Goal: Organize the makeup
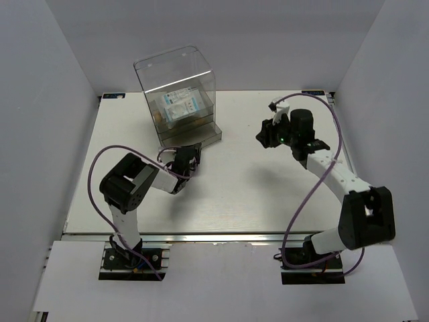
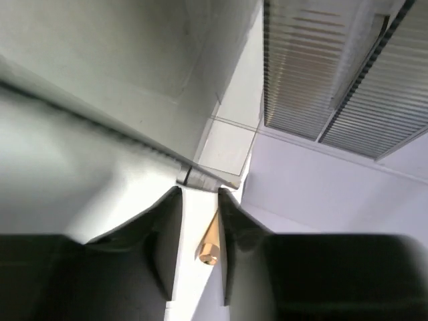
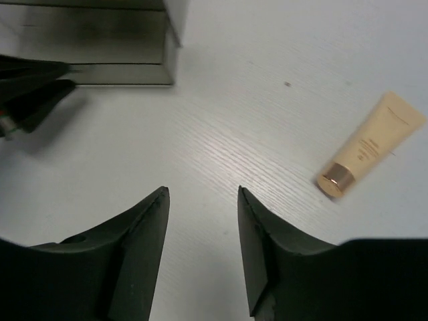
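Observation:
My left gripper [image 2: 200, 194] is partly open by the thin tan stick [image 2: 209, 245], whose gold end shows between the fingers. In the top view this gripper [image 1: 188, 155] is raised at the front of the clear drawer box [image 1: 177, 100]. White-and-blue packets [image 1: 179, 104] lie inside the box with tan shapes beside them. My right gripper [image 3: 202, 190] is open and empty above the table. The tan cone-shaped tube [image 3: 370, 147] with a gold cap lies on the table to its right. In the top view the right gripper [image 1: 263, 137] is right of the box and the tube is hidden.
The box's front lip [image 3: 120, 73] and my left gripper's fingers [image 3: 30, 93] show at the upper left of the right wrist view. White walls enclose the white table [image 1: 234, 194] on three sides. Purple cables loop from both arms.

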You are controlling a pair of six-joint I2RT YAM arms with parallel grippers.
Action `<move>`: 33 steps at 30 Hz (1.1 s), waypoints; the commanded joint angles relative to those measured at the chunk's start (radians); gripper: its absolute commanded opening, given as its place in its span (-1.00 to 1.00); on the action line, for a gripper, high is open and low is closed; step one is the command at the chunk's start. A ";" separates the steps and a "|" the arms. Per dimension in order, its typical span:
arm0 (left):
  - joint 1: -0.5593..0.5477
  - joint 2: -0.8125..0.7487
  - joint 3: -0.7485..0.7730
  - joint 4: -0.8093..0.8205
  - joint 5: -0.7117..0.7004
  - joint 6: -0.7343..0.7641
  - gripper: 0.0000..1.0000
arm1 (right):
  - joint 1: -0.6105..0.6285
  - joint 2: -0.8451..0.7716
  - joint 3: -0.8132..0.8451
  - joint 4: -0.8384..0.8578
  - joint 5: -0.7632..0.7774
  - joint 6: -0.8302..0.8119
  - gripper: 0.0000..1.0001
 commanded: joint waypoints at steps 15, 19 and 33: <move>-0.005 -0.581 -0.041 -0.805 0.007 0.128 0.38 | -0.064 0.544 0.522 -0.288 0.519 0.294 0.42; -0.005 -0.664 0.056 -1.259 -0.114 0.153 -0.02 | -0.067 0.632 0.568 -0.294 0.530 0.268 0.44; 0.220 -0.851 0.128 -1.391 -0.140 0.807 0.59 | -0.088 0.822 0.657 -0.261 0.537 0.204 0.11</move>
